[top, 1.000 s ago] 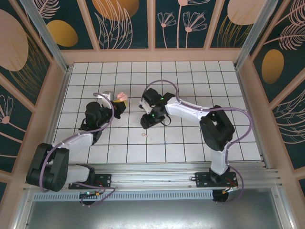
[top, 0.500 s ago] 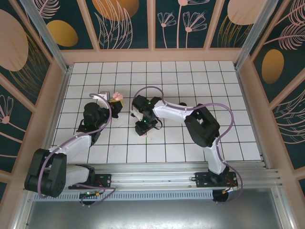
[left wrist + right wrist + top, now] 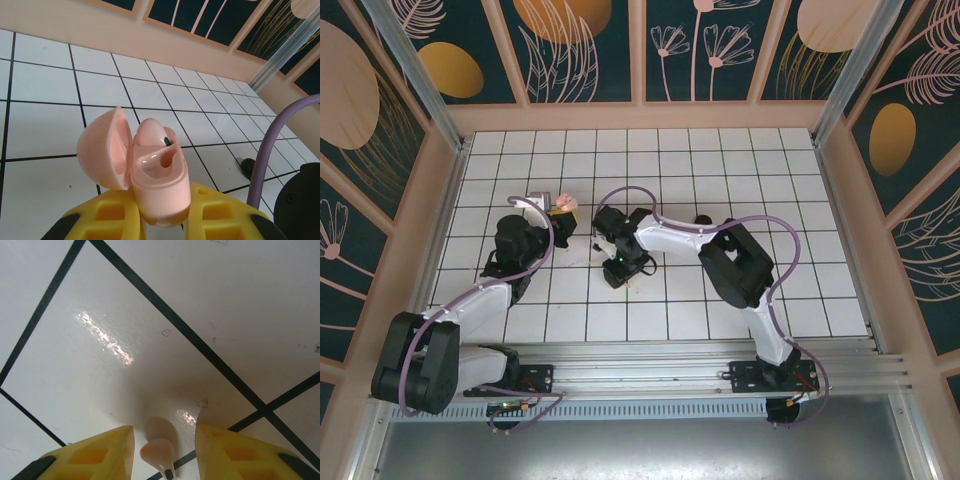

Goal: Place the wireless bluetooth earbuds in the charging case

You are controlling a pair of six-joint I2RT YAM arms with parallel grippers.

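Earbuds are sitting in two places. One pale pink earbud (image 3: 157, 452) is lying on a white tile (image 3: 100, 305) at 6 o'clock in the right wrist view, its dark-tipped stem pointing toward 5 o'clock, close to a black grid line. The right gripper (image 3: 164, 431) is hovering low over it with its yellow fingers (image 3: 107, 450) spread, one at 9 o'clock and one at 3 o'clock of the earbud, each showing a thin gap rather than touching it. A second earbud (image 3: 150, 132) is nesting in the charging case (image 3: 160, 175), its rounded pink body poking up at 12 o'clock of the case body with a small dark tip showing beside it, while the neighbouring socket toward 6 o'clock is lying bare and glossy. The lid (image 3: 102, 147) is hanging open toward 9 o'clock. The left gripper (image 3: 160, 205) is pinching the case body between its yellow fingers (image 3: 220, 212), holding it clear of the tiles. From above, the charging case (image 3: 566, 204) is sitting at about 10 o'clock of the table (image 3: 770, 180) centre, and the right gripper (image 3: 620, 274) is working near it, at roughly 5 o'clock from the case.
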